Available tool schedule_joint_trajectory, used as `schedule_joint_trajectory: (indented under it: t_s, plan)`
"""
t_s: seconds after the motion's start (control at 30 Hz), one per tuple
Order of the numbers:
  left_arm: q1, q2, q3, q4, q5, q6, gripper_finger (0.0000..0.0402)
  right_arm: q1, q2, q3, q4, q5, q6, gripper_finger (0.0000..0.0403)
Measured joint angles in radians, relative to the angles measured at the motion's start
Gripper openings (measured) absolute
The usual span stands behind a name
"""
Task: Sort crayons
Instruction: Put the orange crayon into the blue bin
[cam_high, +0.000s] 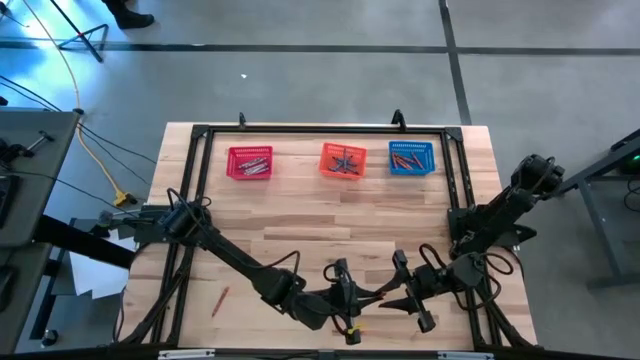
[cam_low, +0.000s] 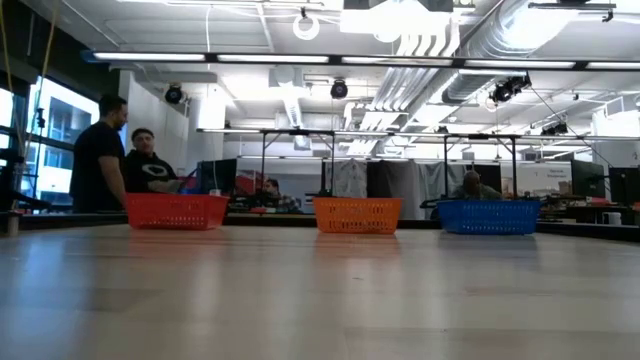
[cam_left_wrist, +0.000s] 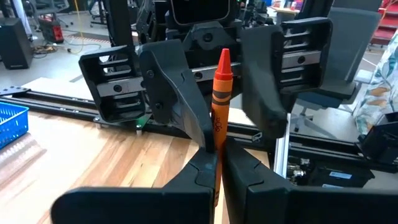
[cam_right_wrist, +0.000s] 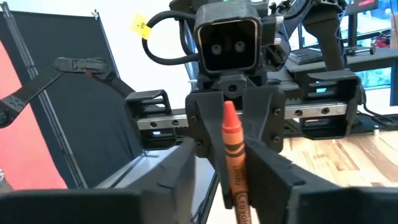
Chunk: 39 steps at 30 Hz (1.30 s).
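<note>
The left gripper (cam_high: 352, 318), low centre of the high view, is clenched on an upright orange crayon (cam_left_wrist: 221, 93). The right gripper (cam_high: 393, 297) faces it, fingers apart around the same crayon, plain only in the wrist views. Another crayon (cam_high: 219, 300) lies lower left. The low view shows only three baskets (cam_low: 357, 214).

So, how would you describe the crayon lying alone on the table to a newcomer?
On the wooden table, go to the end away from the baskets, left arm's side. A red-orange crayon lies there on bare wood, alone, unlike those inside baskets.
</note>
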Motion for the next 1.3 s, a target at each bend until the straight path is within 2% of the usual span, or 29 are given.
schedule_joint_trajectory:
  t_s: [0.2, 0.27, 0.4, 0.5, 1.07, 1.3]
  plan:
    - [-0.001, 0.000, 0.000, 0.004, 0.008, -0.001, 0.0000, -0.001, 0.000, 0.000, -0.001, 0.011, -0.005, 0.0025]
    - [-0.001, -0.001, 0.000, 0.004, 0.023, -0.001, 0.0000, 0.000, 0.000, 0.000, -0.001, 0.015, -0.007, 0.0012]
    - [0.002, -0.002, 0.000, 0.002, 0.071, -0.001, 0.0001, 0.002, 0.000, 0.000, -0.003, 0.029, 0.001, 0.0020]
    - [0.002, -0.002, 0.000, 0.000, 0.078, -0.001, 0.0008, 0.002, 0.000, 0.000, -0.003, 0.030, 0.000, 0.0009]
    - [0.002, -0.002, 0.000, -0.017, 0.067, 0.001, 0.0098, 0.001, 0.000, 0.000, 0.001, 0.043, 0.001, 0.0005]
    - [0.002, -0.002, 0.000, -0.046, 0.059, 0.000, 0.0108, 0.003, 0.000, 0.001, -0.048, 0.144, 0.003, 0.0005]
